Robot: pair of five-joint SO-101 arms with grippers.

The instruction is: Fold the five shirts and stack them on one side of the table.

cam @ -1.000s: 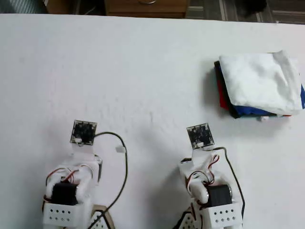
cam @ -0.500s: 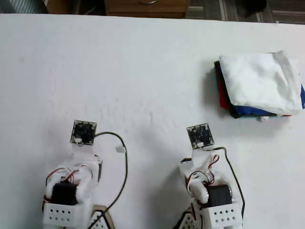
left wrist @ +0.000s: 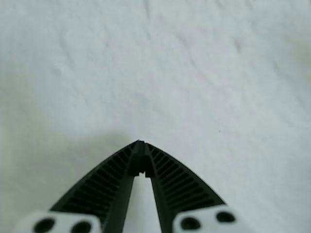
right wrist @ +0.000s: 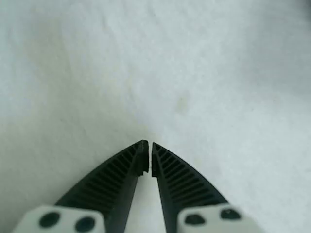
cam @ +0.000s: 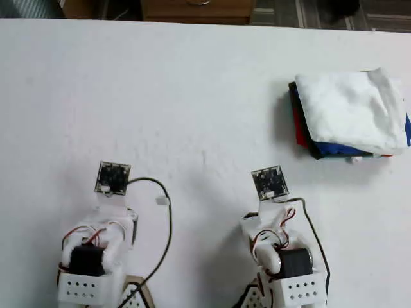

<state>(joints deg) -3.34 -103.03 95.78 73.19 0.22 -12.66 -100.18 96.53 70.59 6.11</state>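
A stack of folded shirts (cam: 350,115) lies at the right side of the table, a white one on top, with blue, black and red layers showing beneath. Both arms rest folded back at the near edge, far from the stack. The left arm (cam: 103,237) sits at the near left. Its gripper (left wrist: 141,144) is shut with nothing in it, over bare white cloth. The right arm (cam: 279,237) sits at the near middle-right. Its gripper (right wrist: 147,144) is shut too, tips almost touching, holding nothing.
A white cloth covers the table (cam: 160,96). Wooden furniture (cam: 196,9) stands beyond the far edge. A black cable (cam: 168,221) loops beside the left arm. The shirt stack reaches close to the table's right edge.
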